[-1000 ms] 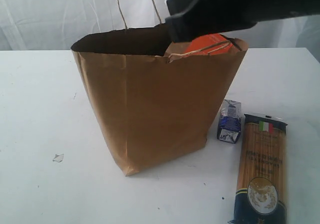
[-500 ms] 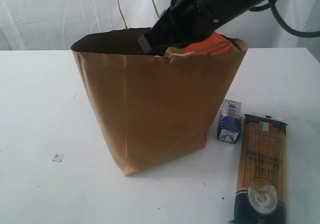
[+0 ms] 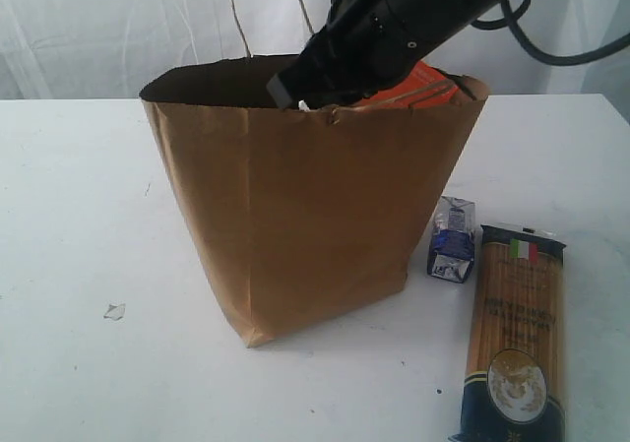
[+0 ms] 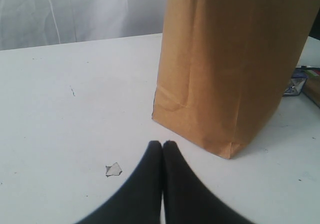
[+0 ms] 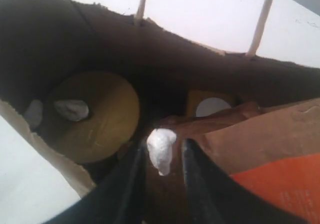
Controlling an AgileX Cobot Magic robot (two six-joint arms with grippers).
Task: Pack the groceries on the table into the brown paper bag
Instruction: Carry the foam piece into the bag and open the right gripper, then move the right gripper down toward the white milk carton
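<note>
**A:** quick count, anyone?

**B:** Two grippers. The left gripper is pinched shut, well above the table. One bag sits just ahead of it: kraft brown, ragged rim, cord handles. The right gripper is in the bag's mouth, jaws parted. Below it: one gold-lid jar, one white-cap jar, one orange-label pouch.

**A:** outside?

**B:** One blue-white carton and one spaghetti pack, well clear of that gripper.
</note>
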